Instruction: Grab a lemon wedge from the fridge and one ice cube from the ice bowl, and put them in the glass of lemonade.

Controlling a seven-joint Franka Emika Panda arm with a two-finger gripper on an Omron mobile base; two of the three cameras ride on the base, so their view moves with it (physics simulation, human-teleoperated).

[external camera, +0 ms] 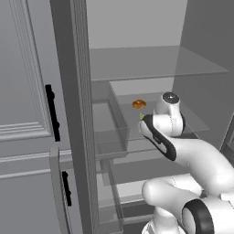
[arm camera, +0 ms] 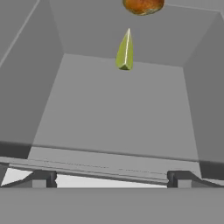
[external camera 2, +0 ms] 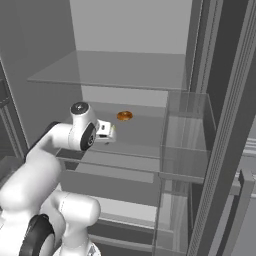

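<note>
Your fridge [external camera 2: 220,75] stands open, and the shelf [arm camera: 113,113] runs ahead of the pincer [arm camera: 109,179], whose jaws are spread wide and empty. The lemon wedge [arm camera: 125,51] stands ahead, well apart; an orange-brown round item [arm camera: 143,6] sits just beyond it. Overreach and you may nudge either.

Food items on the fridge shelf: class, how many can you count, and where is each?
2. A lemon wedge lies on the fridge shelf ahead of the open gripper; an orange-brown round item sits just behind it. Others may be hidden elsewhere.
</note>
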